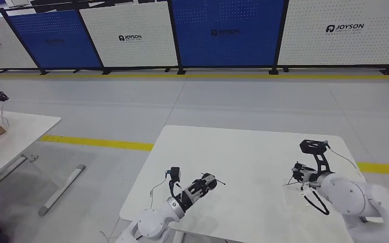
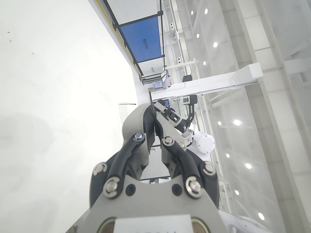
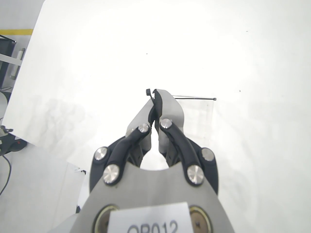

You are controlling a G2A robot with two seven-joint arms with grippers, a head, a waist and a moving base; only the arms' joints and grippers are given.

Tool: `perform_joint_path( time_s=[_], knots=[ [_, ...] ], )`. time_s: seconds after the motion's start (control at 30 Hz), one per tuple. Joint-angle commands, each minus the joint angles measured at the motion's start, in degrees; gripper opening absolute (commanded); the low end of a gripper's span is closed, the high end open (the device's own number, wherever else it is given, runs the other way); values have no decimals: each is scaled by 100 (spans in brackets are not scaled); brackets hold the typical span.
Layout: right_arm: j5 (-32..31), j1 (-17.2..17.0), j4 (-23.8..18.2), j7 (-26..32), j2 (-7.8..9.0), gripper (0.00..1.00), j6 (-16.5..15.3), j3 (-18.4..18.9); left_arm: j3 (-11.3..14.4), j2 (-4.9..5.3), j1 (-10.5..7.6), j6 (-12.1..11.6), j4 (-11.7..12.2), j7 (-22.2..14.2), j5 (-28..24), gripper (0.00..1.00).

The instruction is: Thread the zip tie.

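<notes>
Near left over the table (image 1: 243,152), left gripper (image 2: 153,109) clamps a black strip (image 2: 150,97); near right, right gripper (image 3: 154,99) pinches the zip tie (image 3: 148,92), a second tie (image 3: 194,98) lying beside.

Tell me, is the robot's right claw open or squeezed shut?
Shut. The right gripper is pinched together on a black zip tie, whose head pokes out past the tips.

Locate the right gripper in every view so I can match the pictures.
Top view: the right gripper is over the right part of the table.
Left wrist view: it is farther off, just past the left gripper.
Right wrist view: it is close in the foreground, shut on a zip tie.
Shared landmark: the white table.
</notes>
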Motion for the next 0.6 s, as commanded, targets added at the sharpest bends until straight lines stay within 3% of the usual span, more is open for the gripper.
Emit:
perform_joint_path(
  time_s=[0.0, 0.13, 0.2, 0.57],
  knots=[
    [0, 0, 0, 0, 0, 0, 0, 0, 115, -5, -58, 72, 11, -1, 185, 0],
    [0, 0, 0, 0, 0, 0, 0, 0, 363, -5, -180, 210, 170, 223, 1106, 0],
    [0, 0, 0, 0, 0, 0, 0, 0, 378, -1, -179, 297, 210, 182, 1101, 0],
    [0, 0, 0, 0, 0, 0, 0, 0, 325, 5, -171, 257, 194, 189, 1022, 0]
  ],
)
